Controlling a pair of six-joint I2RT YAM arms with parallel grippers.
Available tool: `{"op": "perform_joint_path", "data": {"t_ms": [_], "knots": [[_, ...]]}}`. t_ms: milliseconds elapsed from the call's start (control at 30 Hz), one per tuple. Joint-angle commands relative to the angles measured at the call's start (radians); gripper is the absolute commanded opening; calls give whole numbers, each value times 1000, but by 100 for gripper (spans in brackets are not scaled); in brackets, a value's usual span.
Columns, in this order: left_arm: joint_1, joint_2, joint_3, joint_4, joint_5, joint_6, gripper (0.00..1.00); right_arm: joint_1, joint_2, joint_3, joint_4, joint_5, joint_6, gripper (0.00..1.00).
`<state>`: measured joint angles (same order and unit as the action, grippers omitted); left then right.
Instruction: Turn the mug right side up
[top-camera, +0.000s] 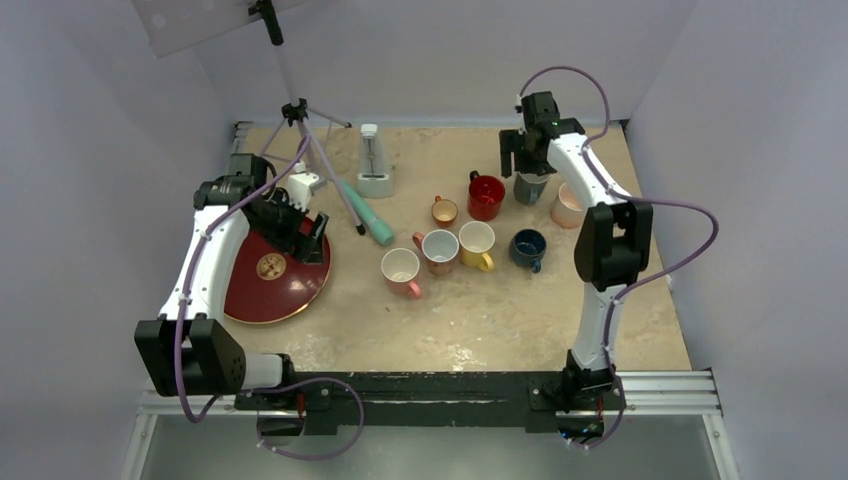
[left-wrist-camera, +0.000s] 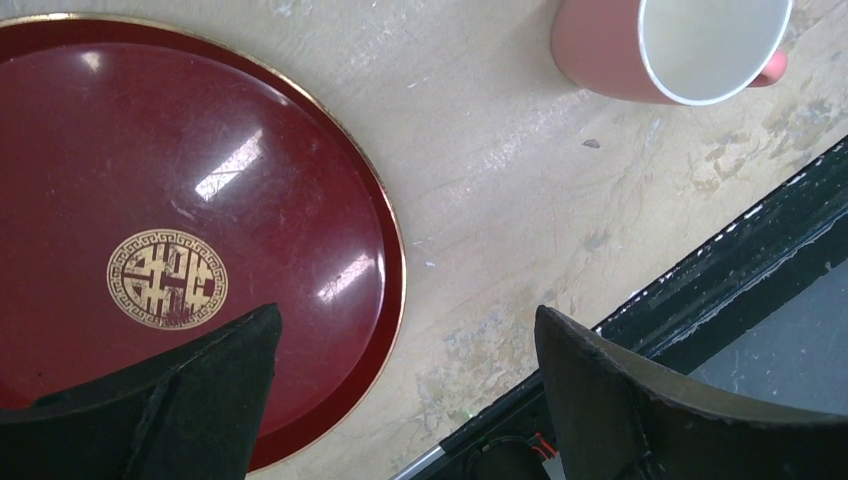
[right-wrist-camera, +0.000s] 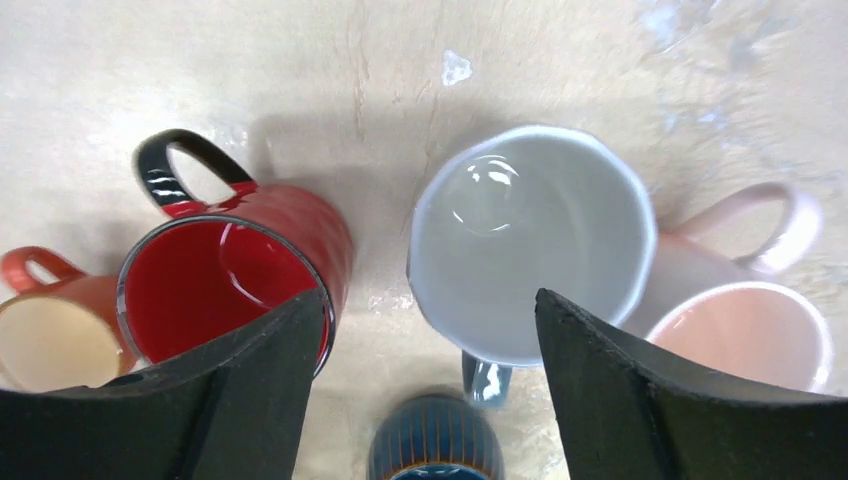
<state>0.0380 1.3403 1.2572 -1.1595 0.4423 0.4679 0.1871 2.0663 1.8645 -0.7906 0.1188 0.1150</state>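
Top camera sits high behind the near edge, tilted down toward the far edge, and it takes in the whole counter (top-camera: 520, 320), all four edges.

Down to the left wrist view: close in, looking almost straight down by the left edge over the red tray (left-wrist-camera: 200, 180). The black rail (left-wrist-camera: 720, 270) of the near edge slices across its lower right. A pink mug (left-wrist-camera: 610, 50) peeks in at the top. Tray, rail and that mug all show from above too.

Right wrist view: close, straight down near the far right corner. The grey mug (right-wrist-camera: 530, 250) fills the middle, with a red mug (right-wrist-camera: 230, 280) one side, a pale pink mug (right-wrist-camera: 750, 330) the other and a dark blue mug (right-wrist-camera: 430, 445) at the frame's bottom. The overhead view shares this same cluster.
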Motion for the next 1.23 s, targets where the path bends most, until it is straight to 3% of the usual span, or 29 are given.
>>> {"op": "perform_joint_path", "data": {"t_ms": [0, 133, 267, 400, 500, 667, 833, 967, 1200], "knots": [[3, -39, -10, 65, 103, 11, 100, 0, -195, 13, 98, 5, -41, 81], [4, -117, -70, 201, 156, -40, 100, 3, -403, -196, 349, 11, -60, 84], [3, -266, -141, 339, 107, -71, 100, 3, -725, -573, 749, 13, -75, 85], [2, -432, -258, 568, -21, -193, 100, 3, -1059, -991, 1181, 10, -93, 86], [0, -528, -351, 701, -150, -304, 100, 3, -1252, -1240, 1386, 31, -88, 87], [0, -651, -520, 805, -318, -370, 100, 3, -1395, -1486, 1491, 140, -34, 87], [3, -665, -637, 835, -413, -427, 100, 3, -1457, -1635, 1598, 194, -35, 87], [2, -667, -717, 890, -494, -459, 100, 3, -1464, -1661, 1605, 212, -57, 87], [3, -677, -797, 956, -511, -456, 100, 3, -1452, -1652, 1582, 213, -78, 87]]}}
